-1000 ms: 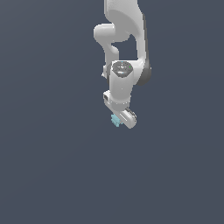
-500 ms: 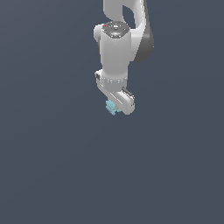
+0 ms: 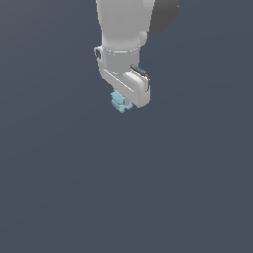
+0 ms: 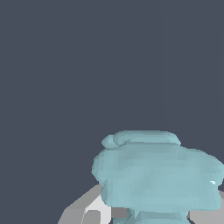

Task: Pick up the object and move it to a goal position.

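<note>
The object [image 3: 118, 102] is a tiny light cyan, lumpy piece hanging under the white arm in the exterior view. My gripper [image 3: 123, 103] is shut on the object, which pokes out from below the white hand. In the wrist view the object [image 4: 157, 175] fills the near part of the picture, its knobbly edges plain, and grey-white fingers [image 4: 94, 212] show beneath it. Most of the fingertips are hidden behind the hand and the piece.
Plain dark grey-blue background surrounds the arm in both views. No other objects, containers or edges show.
The arm has risen, carrying the cyan object upward in the exterior view. The hand has hardly turned and the grip stays shut on the piece.
</note>
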Robot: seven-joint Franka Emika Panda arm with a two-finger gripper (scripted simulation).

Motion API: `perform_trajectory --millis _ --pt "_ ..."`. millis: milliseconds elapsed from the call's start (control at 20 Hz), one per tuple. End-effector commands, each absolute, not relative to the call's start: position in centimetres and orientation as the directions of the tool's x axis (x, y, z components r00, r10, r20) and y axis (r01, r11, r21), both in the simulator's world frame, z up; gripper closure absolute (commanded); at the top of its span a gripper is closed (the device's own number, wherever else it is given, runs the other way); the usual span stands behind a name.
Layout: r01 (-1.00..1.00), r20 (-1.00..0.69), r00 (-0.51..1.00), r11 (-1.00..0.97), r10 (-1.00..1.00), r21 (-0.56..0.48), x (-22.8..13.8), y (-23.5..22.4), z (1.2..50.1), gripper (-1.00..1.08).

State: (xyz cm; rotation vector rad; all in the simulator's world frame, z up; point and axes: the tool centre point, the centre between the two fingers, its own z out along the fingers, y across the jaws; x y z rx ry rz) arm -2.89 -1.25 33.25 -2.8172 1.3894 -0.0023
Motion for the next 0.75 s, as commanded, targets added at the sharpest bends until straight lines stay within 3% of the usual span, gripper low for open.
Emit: perform_trajectory --millis 0,700 --pt "-0.793 0.000 0.609 -0.609 -0.793 0.000 -2.8 -1.7 35.3 1.08" --pt "-0.792 0.000 0.610 -0.610 -0.792 0.000 -2.2 -2.6 40.0 1.08"
